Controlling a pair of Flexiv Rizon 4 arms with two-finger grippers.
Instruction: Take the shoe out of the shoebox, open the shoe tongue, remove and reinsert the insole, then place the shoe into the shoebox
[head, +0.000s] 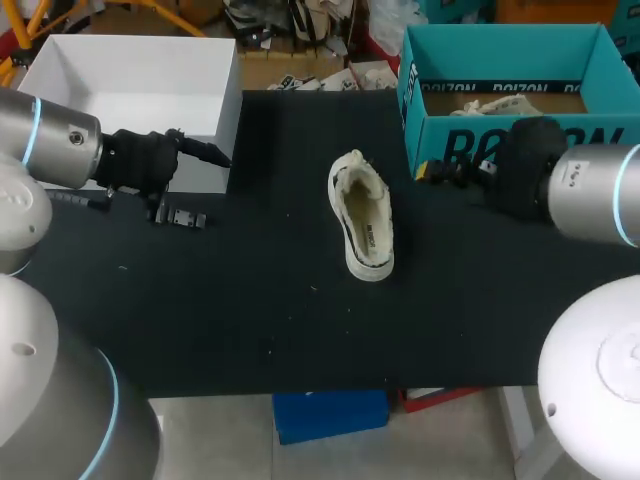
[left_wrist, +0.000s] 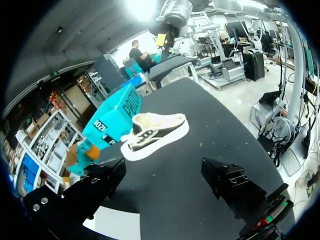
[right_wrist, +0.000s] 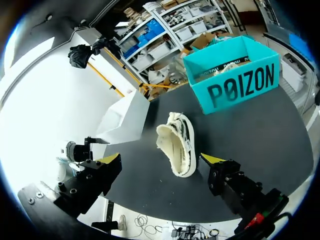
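1. Teal shoebox (head: 520, 60) – near right corner cut off by the head view's edge.
2. Pale thing (head: 497, 103) inside it – half hidden behind the front wall, can't tell what.
3. Shoe (head: 362, 215) – insole can be told from the lining.
4. Small dark part (head: 182, 217) above the table – a finger of the left gripper.
5. White box (head: 130, 80) – near corner hidden behind the left arm (head: 60, 145).
6. Left gripper (left_wrist: 165, 182) – yellow tips don't show.
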